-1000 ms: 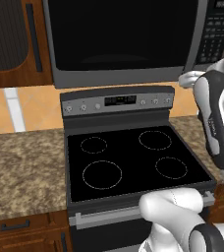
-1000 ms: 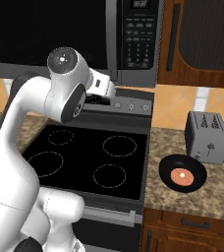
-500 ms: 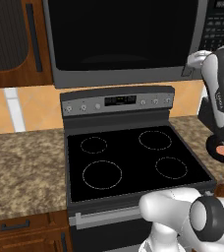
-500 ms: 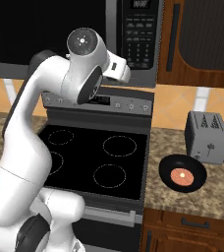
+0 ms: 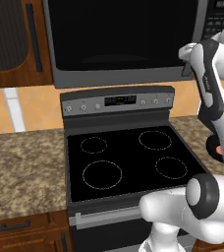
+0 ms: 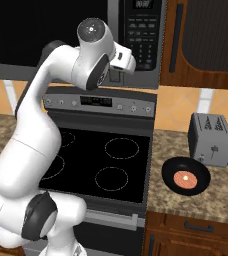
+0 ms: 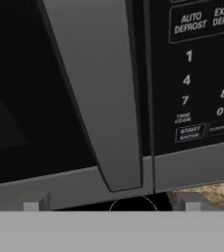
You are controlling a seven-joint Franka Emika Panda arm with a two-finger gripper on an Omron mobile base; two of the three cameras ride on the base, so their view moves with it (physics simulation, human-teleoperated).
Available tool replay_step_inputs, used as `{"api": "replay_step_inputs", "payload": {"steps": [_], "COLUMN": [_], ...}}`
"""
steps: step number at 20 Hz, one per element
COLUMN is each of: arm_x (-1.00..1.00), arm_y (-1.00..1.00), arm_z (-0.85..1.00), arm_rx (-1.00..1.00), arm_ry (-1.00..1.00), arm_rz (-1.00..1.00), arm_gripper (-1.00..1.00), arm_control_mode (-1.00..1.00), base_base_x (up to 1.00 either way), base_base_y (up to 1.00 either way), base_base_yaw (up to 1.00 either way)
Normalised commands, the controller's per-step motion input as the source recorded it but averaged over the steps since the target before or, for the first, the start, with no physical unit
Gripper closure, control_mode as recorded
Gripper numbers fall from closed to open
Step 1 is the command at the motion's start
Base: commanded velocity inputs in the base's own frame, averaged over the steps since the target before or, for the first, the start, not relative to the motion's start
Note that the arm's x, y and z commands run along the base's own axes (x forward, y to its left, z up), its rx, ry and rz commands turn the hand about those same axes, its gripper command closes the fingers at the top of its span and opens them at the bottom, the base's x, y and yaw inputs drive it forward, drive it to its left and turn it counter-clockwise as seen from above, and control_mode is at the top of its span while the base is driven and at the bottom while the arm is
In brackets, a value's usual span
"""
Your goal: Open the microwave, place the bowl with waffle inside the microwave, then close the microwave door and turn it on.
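Observation:
The microwave (image 5: 124, 44) hangs above the stove, its black glass door (image 6: 46, 30) shut. In the hand view the door's vertical grey bar handle (image 7: 99, 98) runs straight ahead, with the keypad (image 7: 202, 74) to its right. My gripper (image 7: 111, 205) is open, its fingertips (image 7: 35, 204) set wide apart just short of the handle's lower end. From the base views the hand (image 6: 122, 61) sits close to the microwave's lower front, by the handle. The black bowl (image 6: 186, 176) rests on the right counter with the reddish-orange waffle (image 6: 184, 178) in it.
A black-topped stove (image 5: 128, 160) with a knob panel (image 5: 118, 101) lies below the microwave. A grey toaster (image 6: 211, 139) stands behind the bowl. Brown cabinets (image 6: 206, 40) flank the microwave, and speckled counters (image 5: 20, 167) run on either side.
The arm has swung upward and forward, carrying the hand from beside the stove's back panel up to the microwave's handle. The bowl and waffle have stayed put.

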Motion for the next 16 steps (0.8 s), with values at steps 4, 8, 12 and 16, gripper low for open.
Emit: {"api": "replay_step_inputs", "payload": {"steps": [4, 8, 12, 16], "arm_x": [0.47, 0.44, 0.36, 0.37], "arm_y": [0.00, 0.00, -0.01, -0.01], "arm_z": [0.02, 0.00, 0.00, 0.00], "arm_rx": [-0.02, 0.00, 0.00, 0.00], "arm_ry": [0.00, 0.00, 0.00, 0.00], "arm_rz": [0.00, 0.00, 0.00, 0.00], "arm_gripper": [-1.00, -1.00, -1.00, -1.00], "arm_control_mode": [-1.00, -1.00, -1.00, -1.00], "base_base_x": [0.00, 0.00, 0.00, 0.00], "base_base_y": [0.00, 0.00, 0.00, 0.00], "base_base_yaw": [0.00, 0.00, 0.00, 0.00]}}
